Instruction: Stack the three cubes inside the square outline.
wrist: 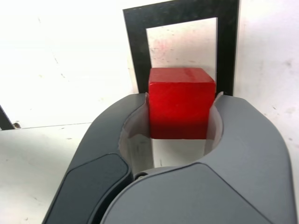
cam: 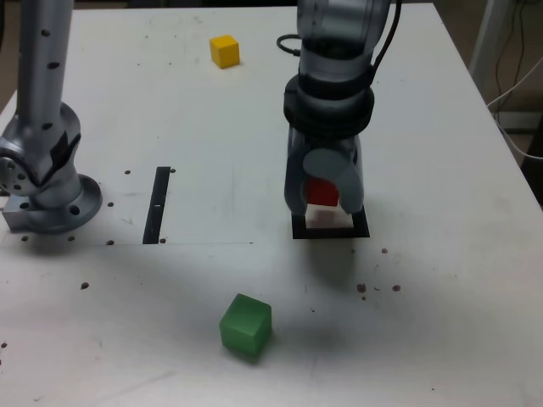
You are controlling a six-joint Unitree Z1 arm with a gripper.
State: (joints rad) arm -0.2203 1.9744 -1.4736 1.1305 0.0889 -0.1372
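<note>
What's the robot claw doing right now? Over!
Gripper shut on red cube, over the square outline. Cube not yet set down. Yellow cube and green cube loose on the table, nothing in the way. Over.

Bright, even light falls from overhead onto the white table (cam: 424, 127), which washes out almost fully around the outline (wrist: 135, 46) in the wrist view. Soft shadows lie just beside the green cube (cam: 246, 326). The exterior view is slightly soft and grainy.

Silver arm (cam: 335, 51), black cable, grey fingers (wrist: 252, 149).
</note>
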